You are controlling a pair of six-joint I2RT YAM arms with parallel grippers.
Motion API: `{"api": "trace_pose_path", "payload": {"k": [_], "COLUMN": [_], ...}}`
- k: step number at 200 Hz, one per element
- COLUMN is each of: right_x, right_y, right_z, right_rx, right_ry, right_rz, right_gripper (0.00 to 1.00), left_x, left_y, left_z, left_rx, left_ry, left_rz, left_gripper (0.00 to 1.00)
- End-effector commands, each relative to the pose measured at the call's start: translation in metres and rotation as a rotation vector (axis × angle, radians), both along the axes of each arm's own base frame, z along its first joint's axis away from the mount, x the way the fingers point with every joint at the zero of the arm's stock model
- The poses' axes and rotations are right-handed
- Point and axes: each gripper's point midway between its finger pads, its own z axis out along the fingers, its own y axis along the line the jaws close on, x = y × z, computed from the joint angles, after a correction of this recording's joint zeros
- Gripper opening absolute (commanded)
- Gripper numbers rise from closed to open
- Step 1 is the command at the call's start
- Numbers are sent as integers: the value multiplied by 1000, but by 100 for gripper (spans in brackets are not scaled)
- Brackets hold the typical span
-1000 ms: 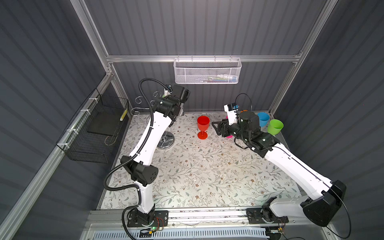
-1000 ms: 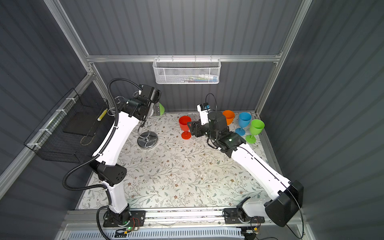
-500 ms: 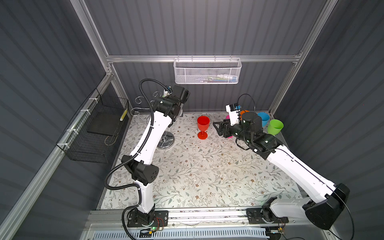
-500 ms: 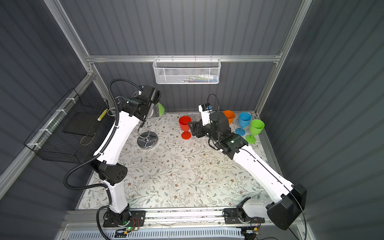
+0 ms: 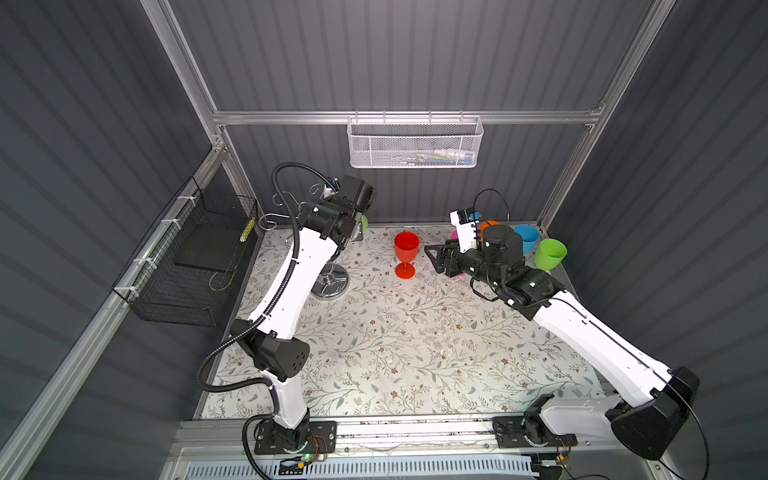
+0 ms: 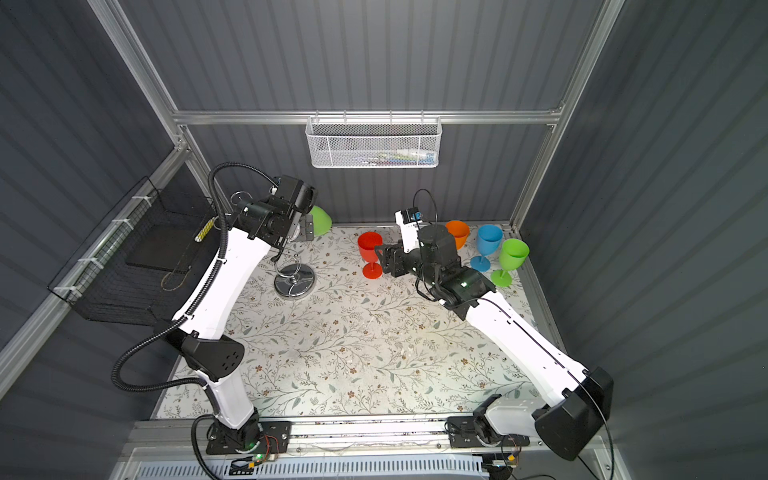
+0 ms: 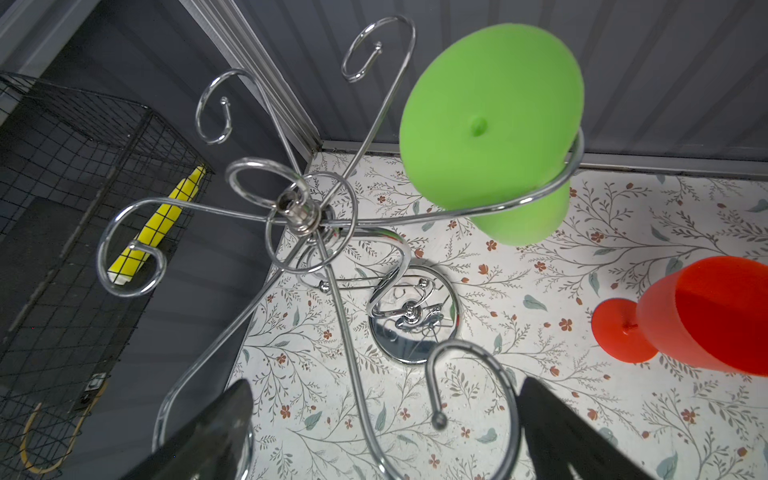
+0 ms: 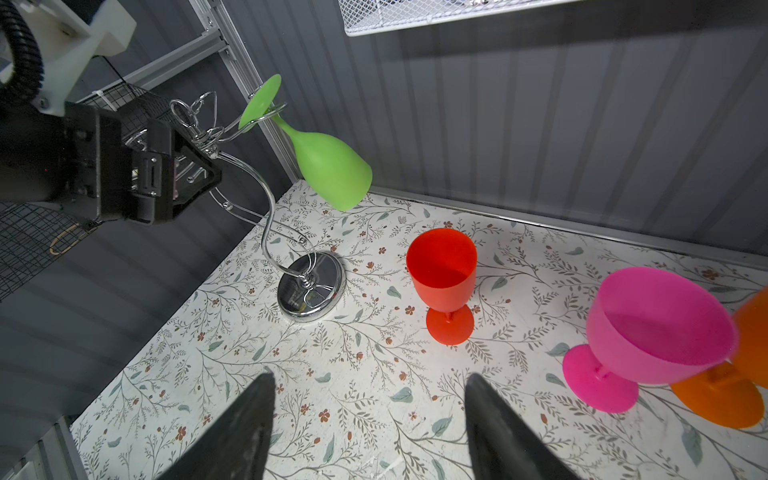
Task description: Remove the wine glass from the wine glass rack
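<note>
Green glass [image 7: 498, 137] is hung by its foot in a rack [image 7: 297, 212] curl. Left claw [image 7: 386, 386] is held wide, empty, by the rack, likely for reaching; right claw [image 8: 370, 380] parted, empty.

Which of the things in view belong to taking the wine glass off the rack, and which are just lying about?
Belongs: wine glass rack; hanging green glass; left gripper, open by the rack.
Lying about: red glass; pink glass; orange glass; blue glass; standing green glass; white mesh basket; black wire basket.
</note>
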Motion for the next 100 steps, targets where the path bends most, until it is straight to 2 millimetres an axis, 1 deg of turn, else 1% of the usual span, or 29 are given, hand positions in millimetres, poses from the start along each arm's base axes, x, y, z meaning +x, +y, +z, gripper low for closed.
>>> {"api": "trace_pose_path", "payload": {"k": [1,42,65,100], "right_x": [-2,-2,-3,-3], "right_y": [4,7,12,22], "right_z": [5,8,11,10], "right_rx": [11,5,7,-4], "right_ry": [-11,-17,-19,-17], "right_rz": [13,13,24,38], "right_gripper": [73,73,72,72], "left_x": [-15,-24,-28,-30], "left_y": [19,31,35,42], "left_z": [12,10,8,5], "left_rx": [11,12,7,2], "left_ry": [-4,9,16,28], "left_rz": [19,30,31,38], "left_gripper": [100,100,100,100]}}
